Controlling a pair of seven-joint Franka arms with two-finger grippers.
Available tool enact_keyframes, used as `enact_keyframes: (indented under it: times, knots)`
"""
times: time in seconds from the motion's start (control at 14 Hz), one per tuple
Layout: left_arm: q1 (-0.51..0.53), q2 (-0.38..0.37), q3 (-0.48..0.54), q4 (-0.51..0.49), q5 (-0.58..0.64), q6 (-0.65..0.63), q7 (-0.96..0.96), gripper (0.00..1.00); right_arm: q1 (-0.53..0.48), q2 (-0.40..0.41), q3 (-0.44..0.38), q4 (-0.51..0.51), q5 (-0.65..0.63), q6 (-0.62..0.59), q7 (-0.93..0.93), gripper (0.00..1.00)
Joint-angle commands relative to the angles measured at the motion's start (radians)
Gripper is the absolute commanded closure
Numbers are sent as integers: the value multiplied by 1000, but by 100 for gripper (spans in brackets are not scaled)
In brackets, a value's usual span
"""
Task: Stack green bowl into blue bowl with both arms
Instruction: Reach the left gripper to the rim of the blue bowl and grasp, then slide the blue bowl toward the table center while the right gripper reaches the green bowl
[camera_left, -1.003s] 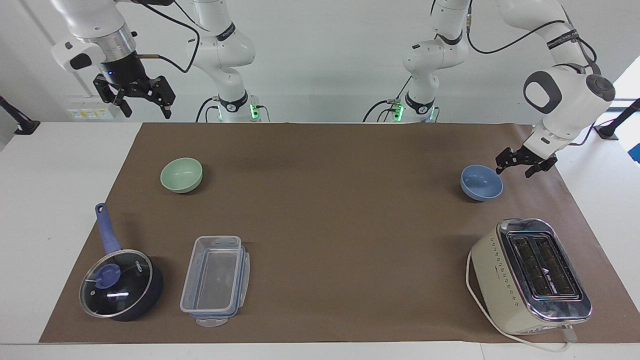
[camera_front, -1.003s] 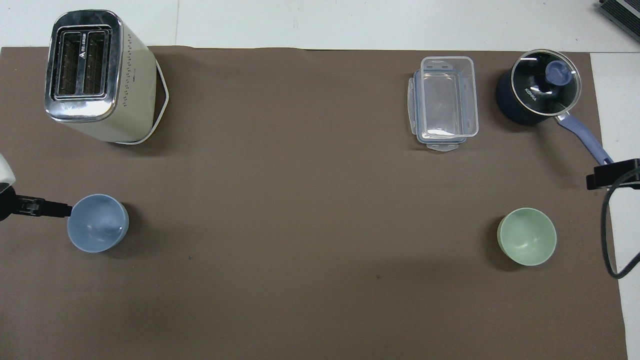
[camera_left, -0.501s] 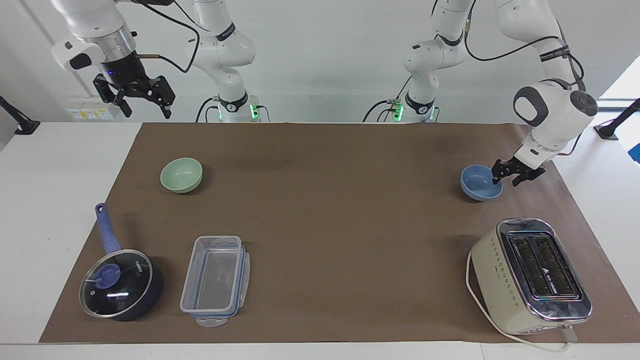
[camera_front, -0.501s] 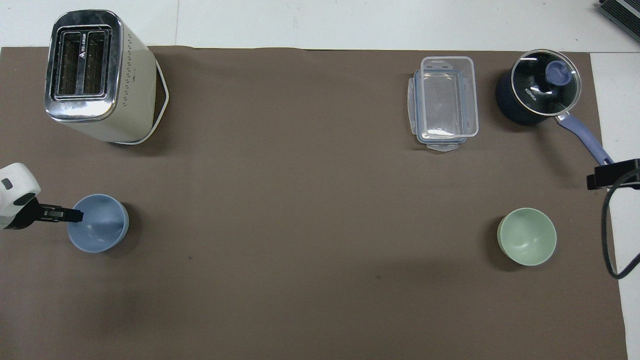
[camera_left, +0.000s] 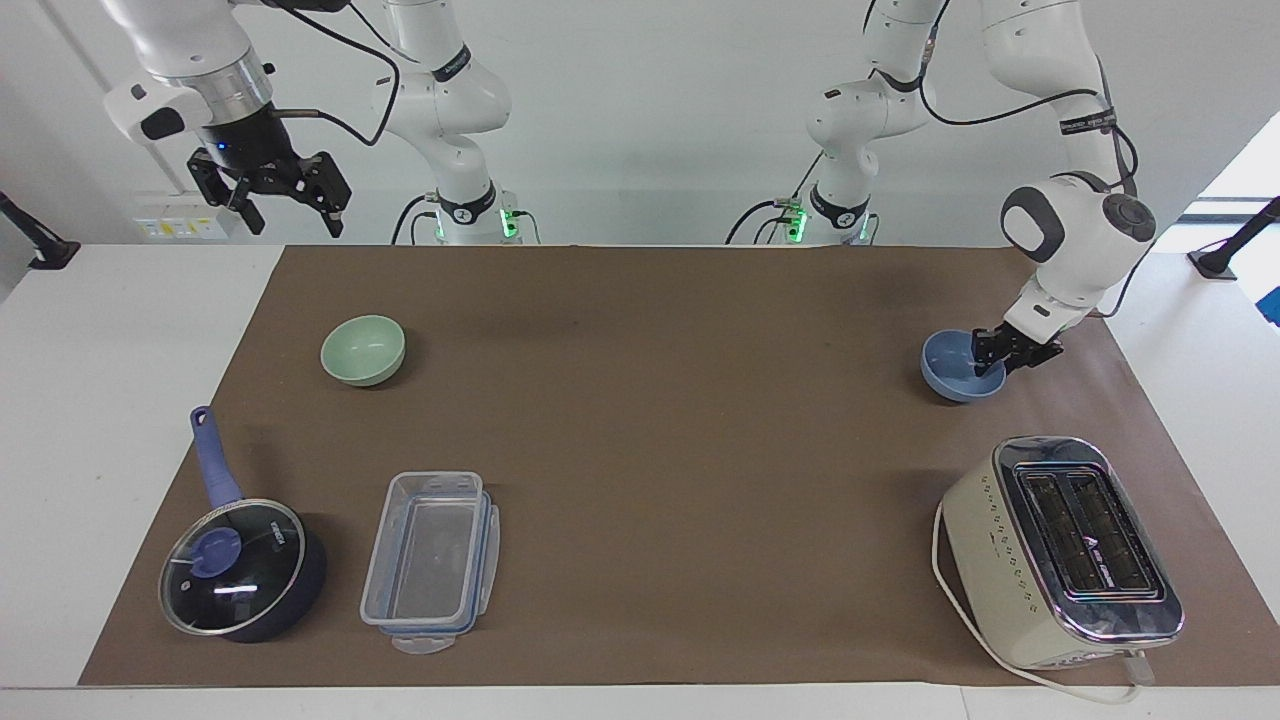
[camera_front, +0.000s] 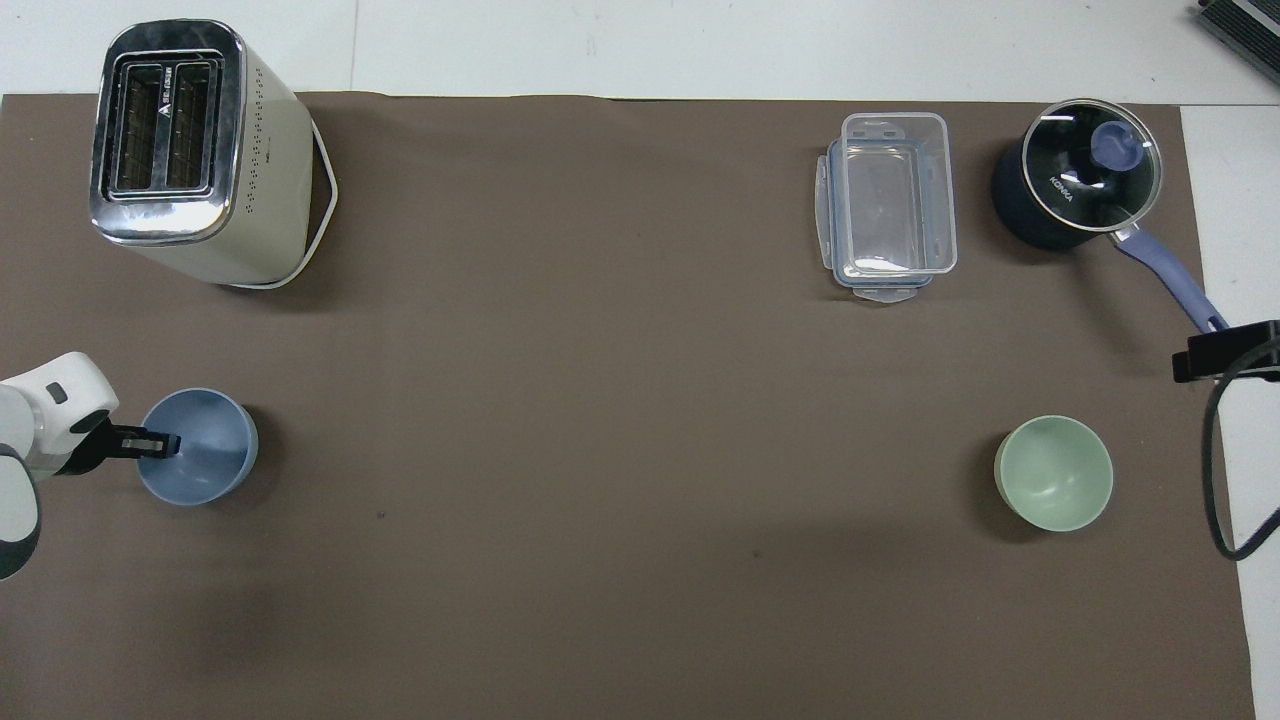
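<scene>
Mint green bowl (camera_left: 363, 349), periwinkle blue bowl (camera_left: 955, 368), brown mat (camera_left: 660, 400).

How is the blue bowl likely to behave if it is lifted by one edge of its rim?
The blue bowl looks rigid, so it should keep its shape. With the left claw at one side of the rim only, it may tilt when raised. Its smooth matte wall could slip in a narrow pinch.

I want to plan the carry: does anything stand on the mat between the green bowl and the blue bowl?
Nothing visible does. Between the green bowl and the blue bowl lies only bare mat. The toaster, box and saucepan all stand farther from the robots.
</scene>
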Motion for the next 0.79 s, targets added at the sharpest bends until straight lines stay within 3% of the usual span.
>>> enact_keyframes:
  times: [0.0,0.21,0.43,0.72]
  knots:
    - [-8,-17,2,-16,-15,23,7,100,-8,-31,2,-41,-16,29,-28,0]
    - [-24,-31,2,-1,-15,2,4,100,-8,-31,2,-41,-16,27,-28,0]
    - [-28,-63,-10,55,-15,-104,-15,100,-8,-31,2,-41,-16,29,-30,0]
    - [-180,-92,-10,85,-15,-141,-212,100,-8,-31,1,-41,-16,29,-32,0]
